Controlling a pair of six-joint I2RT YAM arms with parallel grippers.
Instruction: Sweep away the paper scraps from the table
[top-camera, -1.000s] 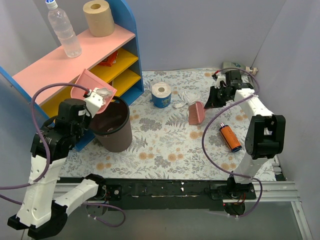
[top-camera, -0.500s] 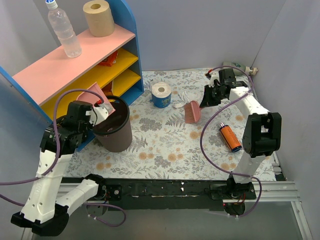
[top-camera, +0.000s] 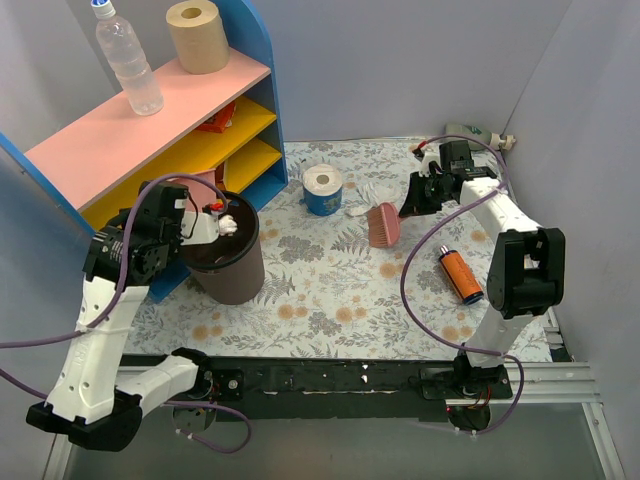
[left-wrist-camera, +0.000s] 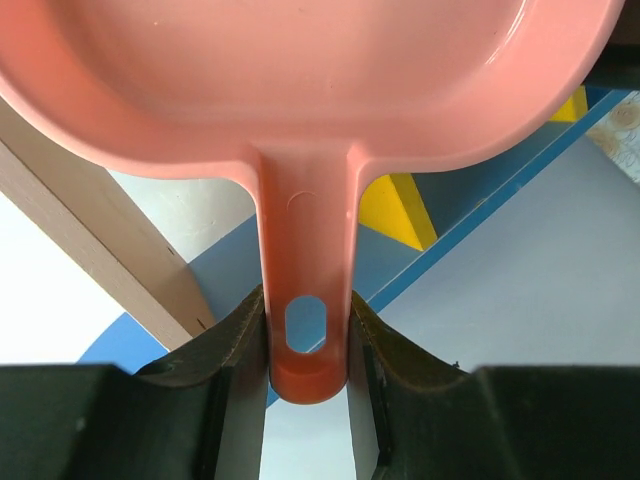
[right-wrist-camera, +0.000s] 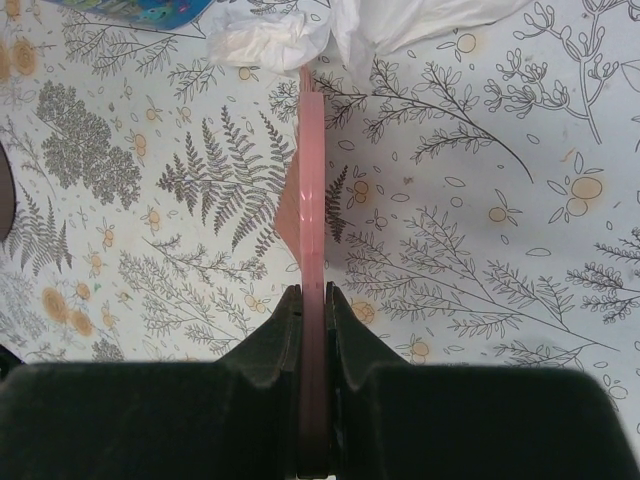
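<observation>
Top view: paper scraps (top-camera: 357, 211) lie centre-right, just left of the brush (top-camera: 384, 226) pinched by the right gripper (top-camera: 412, 203).

Left wrist: the dustpan (left-wrist-camera: 300, 90) handle is clamped by the left gripper (left-wrist-camera: 307, 335).

Right wrist: scraps are seen upper centre, ahead along the brush.

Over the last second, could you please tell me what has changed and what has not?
The left gripper tipped the dustpan further over the bin, where a scrap now shows at the rim. The right gripper slid the brush slightly left, towards the roll. Both grips, the roll and the orange bottle stayed put.
</observation>
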